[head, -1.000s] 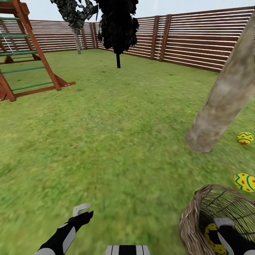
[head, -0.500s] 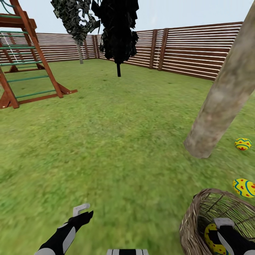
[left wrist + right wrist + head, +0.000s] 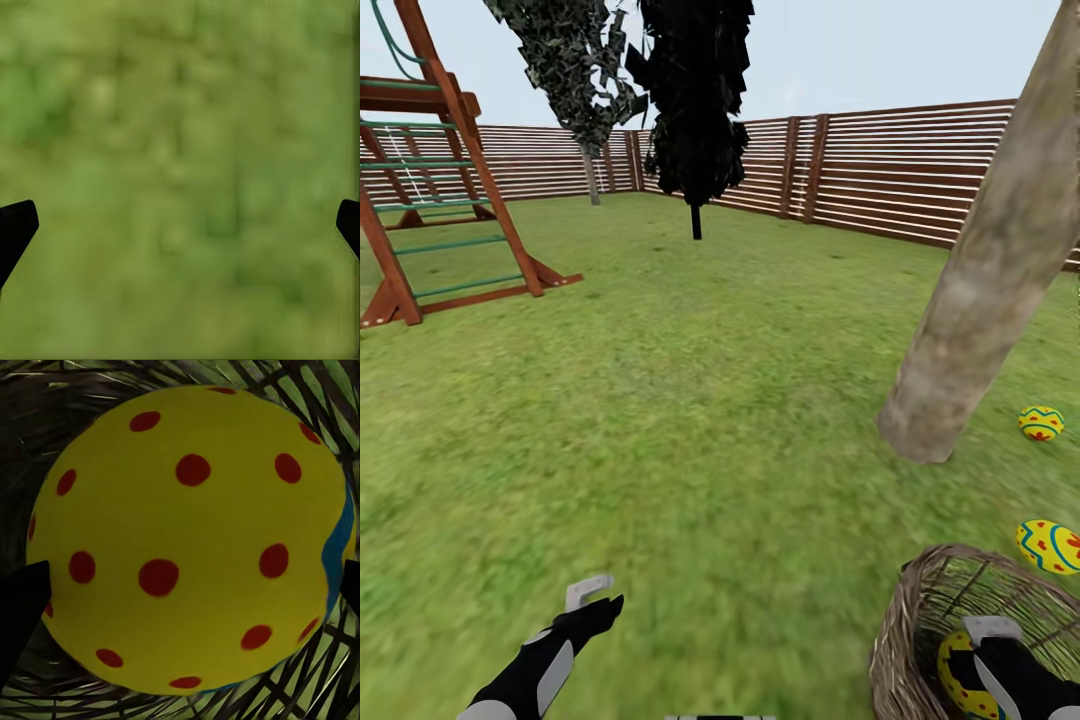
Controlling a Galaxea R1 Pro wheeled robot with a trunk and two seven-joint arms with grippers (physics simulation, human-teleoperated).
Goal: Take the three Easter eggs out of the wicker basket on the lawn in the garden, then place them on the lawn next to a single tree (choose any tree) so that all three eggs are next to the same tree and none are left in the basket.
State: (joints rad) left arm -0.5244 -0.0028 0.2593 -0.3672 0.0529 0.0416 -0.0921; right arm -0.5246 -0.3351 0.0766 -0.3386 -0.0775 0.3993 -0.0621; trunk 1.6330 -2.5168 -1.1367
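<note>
The wicker basket (image 3: 895,620) stands on the lawn (image 3: 690,400) at the lower right of the head view. My right gripper (image 3: 978,650) reaches down into it and is shut on an Easter egg (image 3: 957,672). In the right wrist view that yellow, red-dotted egg (image 3: 187,510) spans the whole gap between the fingertips (image 3: 19,607), with wicker behind it. Two more eggs lie on the grass by the pale trunk of the tree (image 3: 980,290): one (image 3: 1041,423) right of its base, one (image 3: 1050,546) just beyond the basket rim. My left gripper (image 3: 595,600) hangs open over bare grass (image 3: 180,150).
A wooden playset (image 3: 430,200) stands at the far left. A black-leaved tree (image 3: 695,100) and a dark grey-green tree (image 3: 575,80) rise at the back, in front of the slatted fence (image 3: 900,170). Wide open grass lies between me and them.
The head view has tilted upward, so the whole scene sits lower in the picture. The basket dropped relative to my right gripper, while the egg stayed with the gripper.
</note>
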